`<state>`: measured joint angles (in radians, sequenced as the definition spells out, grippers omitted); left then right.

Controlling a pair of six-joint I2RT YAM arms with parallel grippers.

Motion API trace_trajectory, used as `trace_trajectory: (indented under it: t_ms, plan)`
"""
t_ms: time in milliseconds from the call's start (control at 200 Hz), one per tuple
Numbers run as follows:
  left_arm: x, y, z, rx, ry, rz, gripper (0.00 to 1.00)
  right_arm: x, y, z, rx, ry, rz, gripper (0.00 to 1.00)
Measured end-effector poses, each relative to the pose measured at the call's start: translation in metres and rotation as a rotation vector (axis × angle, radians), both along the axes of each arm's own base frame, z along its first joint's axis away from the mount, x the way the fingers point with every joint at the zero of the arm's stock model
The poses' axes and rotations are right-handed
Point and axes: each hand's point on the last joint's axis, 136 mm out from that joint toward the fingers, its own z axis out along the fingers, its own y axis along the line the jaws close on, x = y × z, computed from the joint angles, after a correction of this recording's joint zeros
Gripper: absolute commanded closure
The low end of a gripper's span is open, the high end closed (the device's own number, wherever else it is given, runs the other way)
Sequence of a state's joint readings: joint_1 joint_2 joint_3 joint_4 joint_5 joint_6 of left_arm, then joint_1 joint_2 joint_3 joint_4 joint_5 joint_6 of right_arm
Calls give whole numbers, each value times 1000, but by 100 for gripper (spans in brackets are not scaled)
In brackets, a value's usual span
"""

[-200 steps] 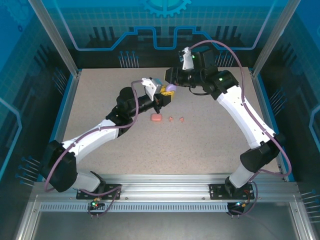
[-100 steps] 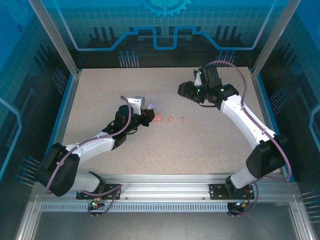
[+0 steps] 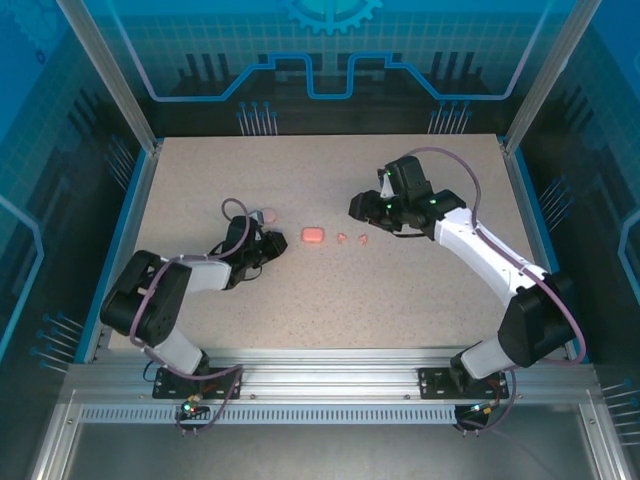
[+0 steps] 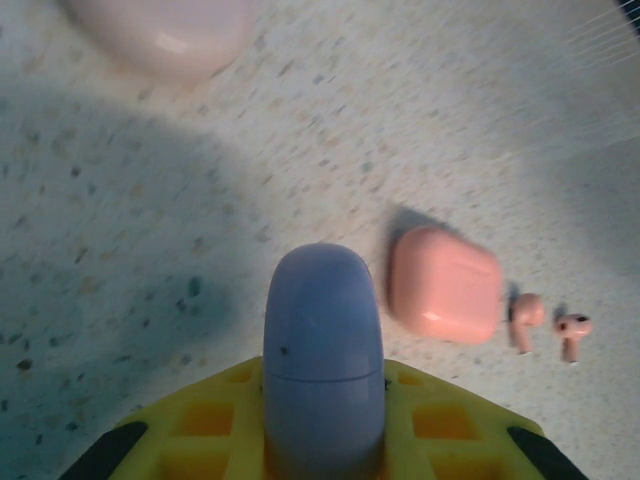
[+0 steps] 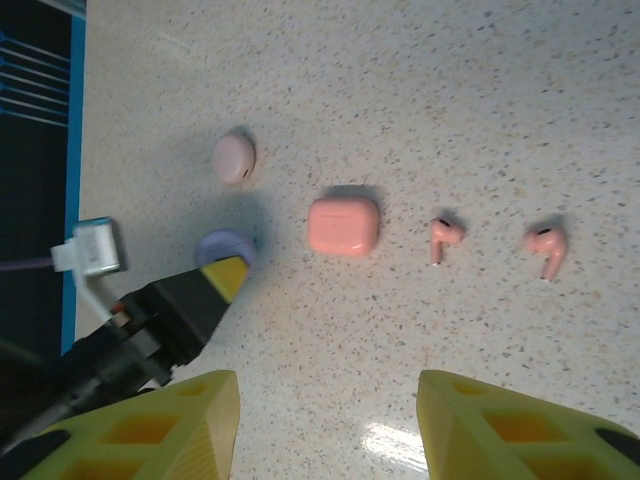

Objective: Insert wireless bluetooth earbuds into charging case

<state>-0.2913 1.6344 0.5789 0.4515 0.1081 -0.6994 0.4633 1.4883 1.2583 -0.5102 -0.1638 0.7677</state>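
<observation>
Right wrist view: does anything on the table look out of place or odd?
Only the expected disorder: two coral earbuds lie loose on the table, right of the closed coral case. The purple case is pinched in the left gripper. Nothing looks spilled or damaged.

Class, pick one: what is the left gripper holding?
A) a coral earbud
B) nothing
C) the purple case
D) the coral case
C: the purple case sits clamped in the left gripper, while the coral case and both coral earbuds lie free on the table.
</observation>
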Motion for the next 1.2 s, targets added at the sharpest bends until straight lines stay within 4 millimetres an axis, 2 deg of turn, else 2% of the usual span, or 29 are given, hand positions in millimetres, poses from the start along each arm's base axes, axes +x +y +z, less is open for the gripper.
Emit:
trace_trajectory:
  t_ms: [125,210,265,325,425,515,660,765,830,1025,1120,1195]
  plan:
    - [-3,3,-15,-7,51,13,100,-4,8,-2,-7,1,20,49]
    - [-3,6,-16,-19,62,29,82,-4,13,-6,-15,10,30,48]
    - [-3,7,-16,-21,70,36,63,-1,16,-8,-23,15,32,46]
    - [-2,8,-12,-39,75,49,47,1,21,-12,-35,21,36,41]
    - [0,13,-4,-43,77,80,30,6,27,-18,-59,33,40,35]
    - [-2,26,0,-28,88,128,22,11,34,-24,-88,41,40,32]
    - [-9,48,11,-8,112,202,2,19,46,-35,-150,60,43,29]
    - [-12,58,33,-1,94,230,1,27,59,-44,-203,81,45,28]
    - [-8,60,53,7,62,233,1,33,68,-52,-239,95,45,28]
    - [15,64,123,13,-50,234,1,46,95,-83,-353,154,40,24]
    - [24,70,148,17,-79,246,1,52,107,-97,-400,178,35,20]
    - [29,75,160,21,-98,259,1,55,115,-108,-434,196,32,20]
